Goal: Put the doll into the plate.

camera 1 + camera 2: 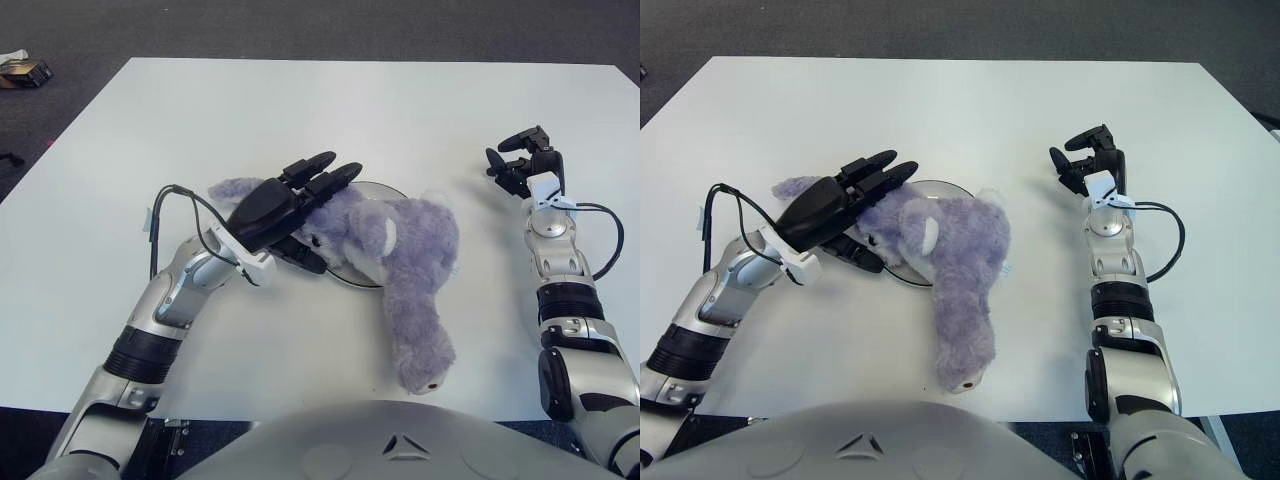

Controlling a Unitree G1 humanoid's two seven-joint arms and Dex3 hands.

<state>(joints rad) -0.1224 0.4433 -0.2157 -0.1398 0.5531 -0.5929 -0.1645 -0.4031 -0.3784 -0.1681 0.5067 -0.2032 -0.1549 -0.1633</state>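
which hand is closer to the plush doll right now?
Left. The left hand is on the purple plush doll's head over the plate; the right hand is open, well off to the doll's right.

A purple plush doll (400,270) lies across a grey plate (378,192) on the white table (330,110), covering most of it, with its legs trailing off toward the near edge. The left hand (285,210) sits over the doll's head, fingers stretched out above it and a thumb below; whether it grips is hard to tell. The right hand (522,160) hovers well to the doll's right, fingers loosely spread, holding nothing.
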